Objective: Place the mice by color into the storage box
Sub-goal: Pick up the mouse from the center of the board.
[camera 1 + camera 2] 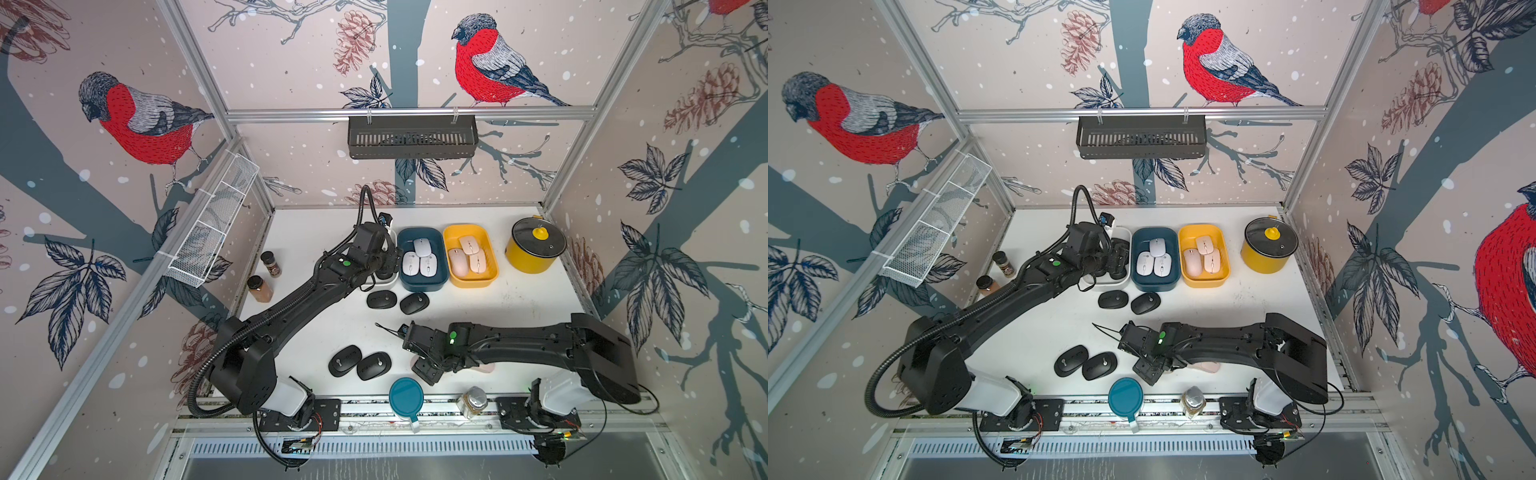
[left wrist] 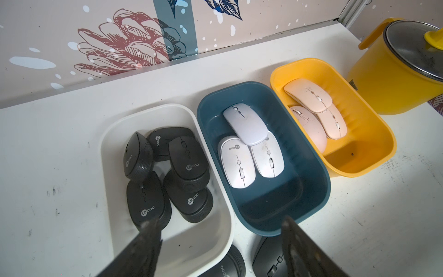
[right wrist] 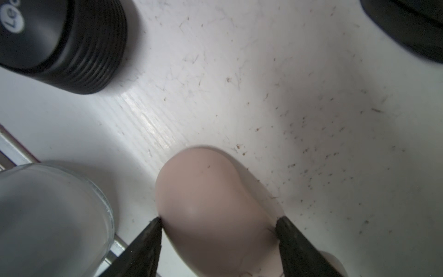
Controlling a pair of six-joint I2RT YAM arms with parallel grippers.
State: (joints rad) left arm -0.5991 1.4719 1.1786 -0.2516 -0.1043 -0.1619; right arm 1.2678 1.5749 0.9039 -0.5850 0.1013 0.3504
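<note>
I'm on the pick of the loose pink mouse (image 3: 206,191), which lies on the table (image 3: 263,96) near its front edge, well apart from the yellow box (image 1: 471,283) that holds the other pink ones. My right gripper (image 3: 218,220) is still open around the mouse, with its tips beside both flanks. Next I need a grip, a clean lift and a carry to that box. My left gripper (image 2: 219,221) hangs wide and empty over the white box (image 2: 105,144).

The brand "Lecoo" is printed in pale letters on the black mice (image 2: 187,167) lying in the white box (image 2: 112,134). One white mouse (image 2: 236,163) in the blue box (image 2: 311,167) carries it too. A black mouse (image 3: 60,43) on the bench (image 3: 239,84) shows only "Le".
</note>
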